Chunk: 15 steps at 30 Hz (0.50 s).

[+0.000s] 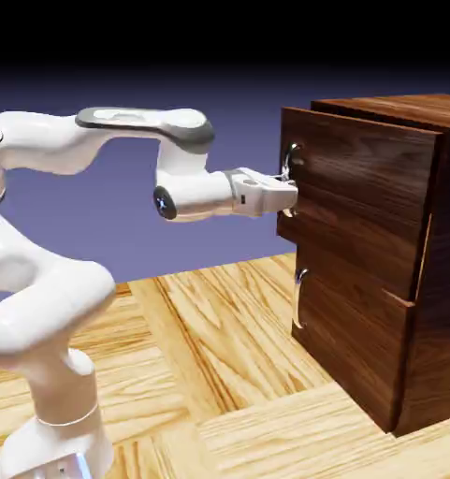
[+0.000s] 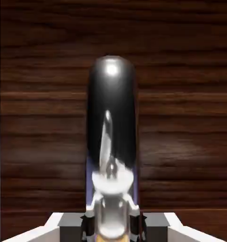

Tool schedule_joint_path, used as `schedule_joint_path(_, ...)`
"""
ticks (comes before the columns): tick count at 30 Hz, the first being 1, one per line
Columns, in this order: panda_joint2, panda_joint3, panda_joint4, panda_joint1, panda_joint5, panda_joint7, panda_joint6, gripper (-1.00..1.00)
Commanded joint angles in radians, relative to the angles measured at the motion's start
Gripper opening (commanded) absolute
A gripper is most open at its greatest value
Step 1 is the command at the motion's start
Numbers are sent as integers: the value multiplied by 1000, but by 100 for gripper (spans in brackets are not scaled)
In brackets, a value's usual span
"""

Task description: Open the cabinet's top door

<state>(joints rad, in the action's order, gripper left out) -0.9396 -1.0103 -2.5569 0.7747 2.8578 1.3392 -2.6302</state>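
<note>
The dark-brown wood-grain cabinet (image 1: pixel 378 281) stands at the exterior view's right. Its top door (image 1: pixel 359 178) stands slightly proud of the panel below it. My gripper (image 1: pixel 289 192) reaches level from the left and sits at the top door's curved silver handle (image 1: pixel 289 161). In the hand view the handle (image 2: pixel 112 118) runs up the middle, large and shiny. It passes between the two fingertips of my gripper (image 2: pixel 113 222), which is shut on it. Wood grain of the top door (image 2: pixel 181 118) fills the rest of that view.
The lower panel (image 1: pixel 350 327) carries a like silver handle (image 1: pixel 298 299) below my hand. The cabinet stands on a light wooden floor (image 1: pixel 228 355), with my arm's white base (image 1: pixel 50 412) at the lower left.
</note>
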Motion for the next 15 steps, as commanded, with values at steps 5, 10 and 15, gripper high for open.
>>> schedule_joint_path(5, 71, 144, -58, -151, -42, 104, 20, -100)
schedule_joint_path(10, 7, 325, -205, -301, -253, 11, 138, -100)
schedule_joint_path(15, -71, 494, -323, -386, -470, -72, 259, -100)
